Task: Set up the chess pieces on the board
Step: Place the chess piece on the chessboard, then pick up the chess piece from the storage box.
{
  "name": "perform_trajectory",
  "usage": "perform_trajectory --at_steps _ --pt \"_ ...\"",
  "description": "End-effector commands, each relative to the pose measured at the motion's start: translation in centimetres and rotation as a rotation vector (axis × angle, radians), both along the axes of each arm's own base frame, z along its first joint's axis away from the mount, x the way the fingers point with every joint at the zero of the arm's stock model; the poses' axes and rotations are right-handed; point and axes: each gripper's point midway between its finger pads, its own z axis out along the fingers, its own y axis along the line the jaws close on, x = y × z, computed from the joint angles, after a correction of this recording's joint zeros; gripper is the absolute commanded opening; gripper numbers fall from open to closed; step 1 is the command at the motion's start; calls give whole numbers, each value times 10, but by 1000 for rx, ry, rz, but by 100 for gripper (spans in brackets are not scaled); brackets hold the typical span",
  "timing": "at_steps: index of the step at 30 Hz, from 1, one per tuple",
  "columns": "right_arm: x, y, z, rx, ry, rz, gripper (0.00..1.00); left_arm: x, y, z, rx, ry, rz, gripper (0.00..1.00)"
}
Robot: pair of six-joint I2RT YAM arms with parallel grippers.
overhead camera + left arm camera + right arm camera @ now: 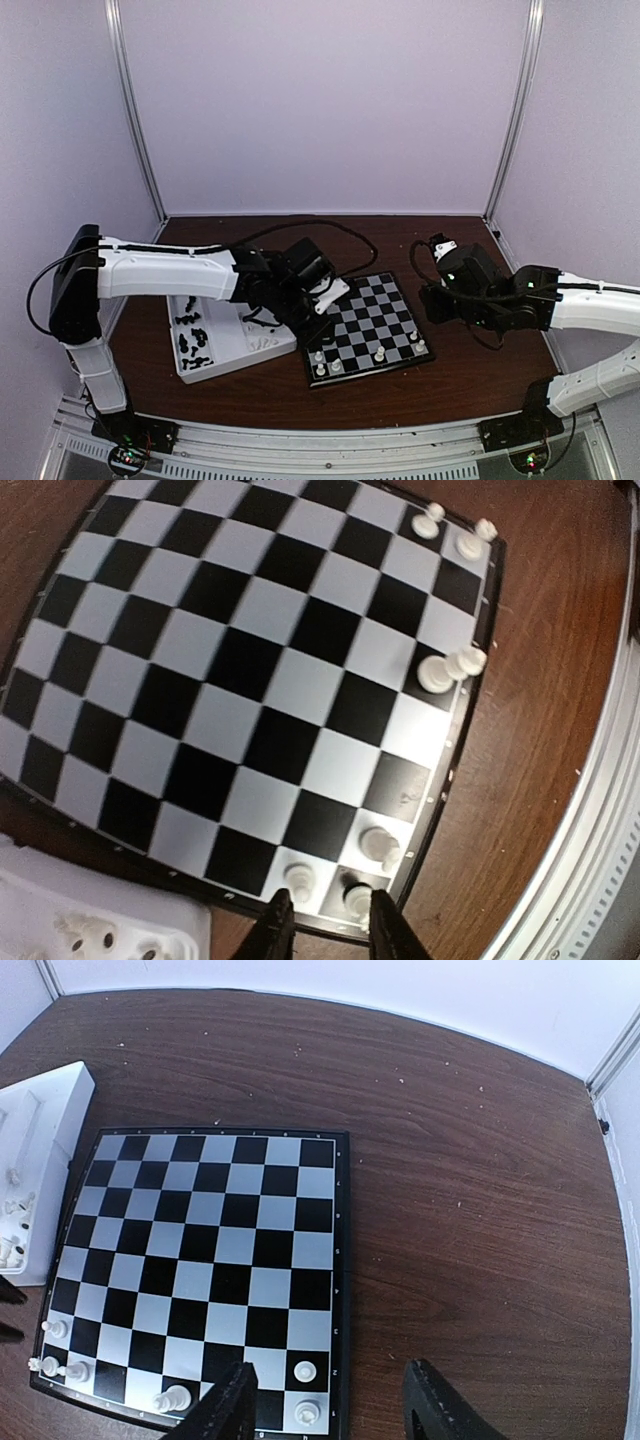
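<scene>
Several white chess pieces [435,672] stand on the board [250,660].

Seen from above, the left claw [328,908] shows at the end of the left arm [170,272], which covers the left corner of the board [378,310] and the right side of the tray [215,366]. The black pieces [192,340] lying in the tray are too small to tell by kind. The left wrist view cuts off one corner of the board and most of the tray, where the cream pieces [85,935] show only as a blur.
</scene>
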Motion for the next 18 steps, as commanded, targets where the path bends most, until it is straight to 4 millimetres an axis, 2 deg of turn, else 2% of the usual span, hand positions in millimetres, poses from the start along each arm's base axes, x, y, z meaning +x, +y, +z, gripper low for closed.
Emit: perform_trajectory --at_steps 1,5,8,12,18 --pt "1 -1 1 13 -4 -7 52 42 30 29 -56 -72 185 25" --pt "2 -2 1 15 -4 -9 52 65 65 31 -68 -57 298 23" --pt "2 -2 1 14 -4 -7 52 74 84 28 -57 -44 336 22" --pt "2 -2 2 14 -6 -8 52 80 101 22 -28 -40 355 20" --pt "3 -1 0 13 -2 -8 52 84 117 -3 0 22 384 17"
